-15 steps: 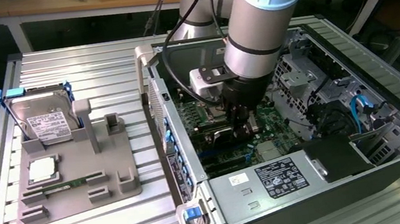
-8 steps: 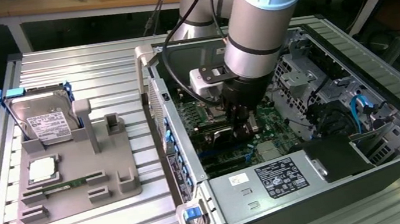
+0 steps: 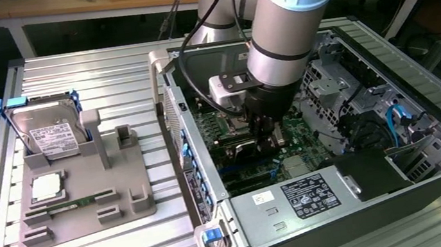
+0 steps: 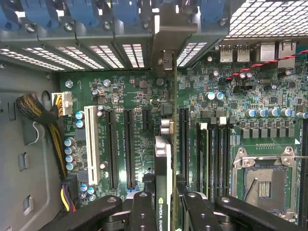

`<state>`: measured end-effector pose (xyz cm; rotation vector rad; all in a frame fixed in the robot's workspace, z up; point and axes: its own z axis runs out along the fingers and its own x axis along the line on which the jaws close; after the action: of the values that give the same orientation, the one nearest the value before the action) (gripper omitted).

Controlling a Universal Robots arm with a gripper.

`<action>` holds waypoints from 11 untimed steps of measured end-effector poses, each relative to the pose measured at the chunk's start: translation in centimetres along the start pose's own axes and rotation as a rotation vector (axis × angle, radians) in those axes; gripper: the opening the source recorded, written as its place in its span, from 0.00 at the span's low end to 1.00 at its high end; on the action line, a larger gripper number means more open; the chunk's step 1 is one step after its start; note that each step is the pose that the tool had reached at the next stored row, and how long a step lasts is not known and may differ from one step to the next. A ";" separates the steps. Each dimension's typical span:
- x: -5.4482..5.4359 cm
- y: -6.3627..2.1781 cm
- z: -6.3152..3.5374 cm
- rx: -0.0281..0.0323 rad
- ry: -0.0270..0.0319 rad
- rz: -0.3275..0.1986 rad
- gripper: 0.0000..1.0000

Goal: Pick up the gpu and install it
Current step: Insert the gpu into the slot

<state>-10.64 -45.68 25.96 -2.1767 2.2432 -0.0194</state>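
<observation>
Gripper (image 4: 163,211) clamps gpu (image 4: 162,168), lower edge hidden.

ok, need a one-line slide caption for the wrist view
Gripper holds the gpu on edge over the motherboard inside the open case, lined up along the expansion slots.

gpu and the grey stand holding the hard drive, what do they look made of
gpu: dark circuit board with a pale metal end bracket, bare and dull-shiny, held in the gripper. Grey stand: matte, moulded-looking, probably plastic. Hard drive: silvery metal under a white label.
</observation>
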 end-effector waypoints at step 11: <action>0.1 0.04 0.00 -0.0002 -0.0076 0.000 0.27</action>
<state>-10.69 -45.79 25.96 -2.1728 2.2397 -0.0109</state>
